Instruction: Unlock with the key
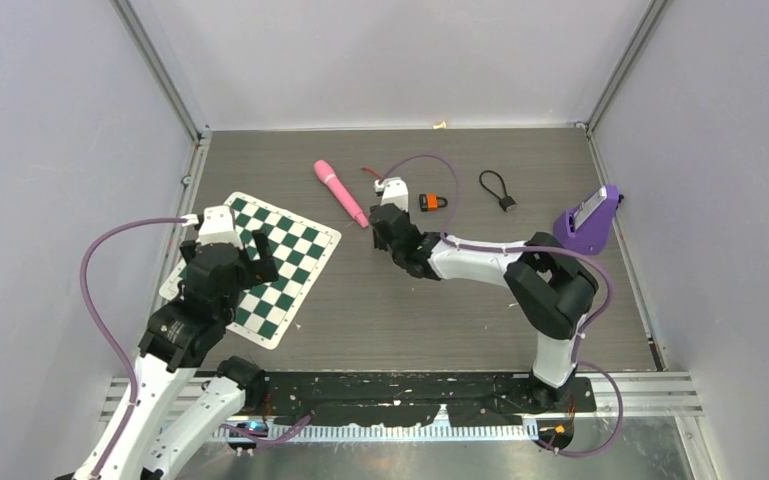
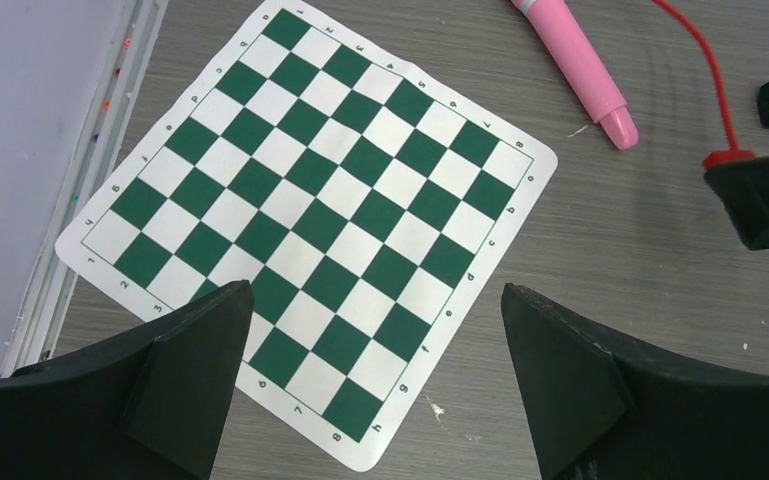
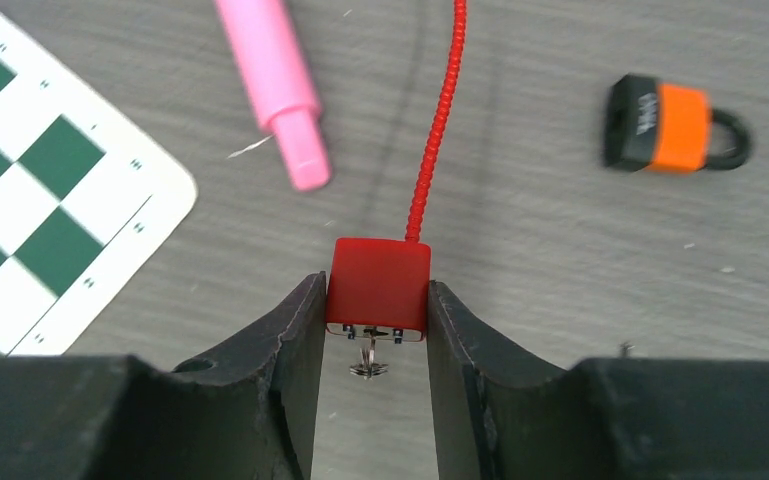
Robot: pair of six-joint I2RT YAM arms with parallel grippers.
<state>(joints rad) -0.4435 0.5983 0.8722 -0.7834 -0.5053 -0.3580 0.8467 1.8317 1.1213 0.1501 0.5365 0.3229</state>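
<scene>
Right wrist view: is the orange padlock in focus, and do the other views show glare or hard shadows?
Right wrist view: the orange padlock looks slightly soft, while the red lock held in the right gripper is sharp. Left wrist view: chess mat crisp, no glare. Top view: even light, only faint shadows on the table.

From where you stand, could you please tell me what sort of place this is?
Probably a robot test cell: plain walls box in a table, two arms are bolted at its edge, and practice items lie about: chess mat, pink microphone, orange padlock.
</scene>
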